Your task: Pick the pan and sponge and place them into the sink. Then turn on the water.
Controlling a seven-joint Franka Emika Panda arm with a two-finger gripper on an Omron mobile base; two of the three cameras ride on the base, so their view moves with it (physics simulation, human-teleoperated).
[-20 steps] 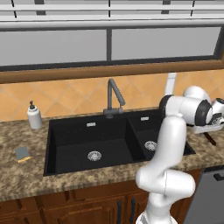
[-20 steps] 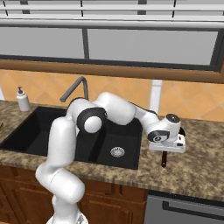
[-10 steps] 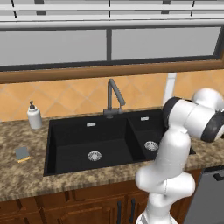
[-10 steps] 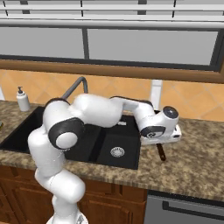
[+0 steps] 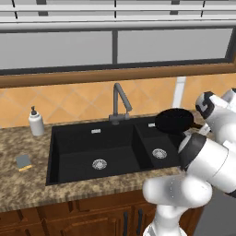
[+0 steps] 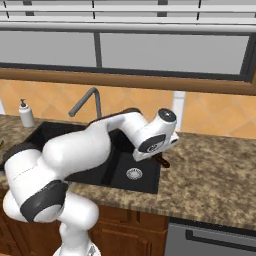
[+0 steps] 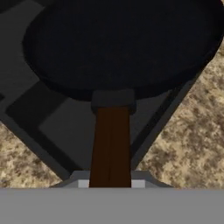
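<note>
— While the pan (image 5: pixel 174 120) hangs over the small side of the sink (image 5: pixel 99 140), which step is this?

— It looks like the carrying step. The gripper (image 7: pixel 111 183) is squeezed shut on the pan's brown handle (image 7: pixel 110 146), and the pan is up in the air, not touching the sink.

— So what comes next?

— I think the pan has to go sideways, over to the big side of the sink, then down. After that, the sponge (image 5: pixel 23 162).

— Where is the sponge?

— On the counter (image 5: pixel 27 189), close beside the sink, on the side far from the pan.

— Is anything in the way?

— The faucet (image 5: pixel 119 102) stands at the back of the sink, near the wall between the two sides. The pan must pass in front of it. A soap bottle (image 5: pixel 36 122) sits behind the sink's far corner, out of the way.
</note>
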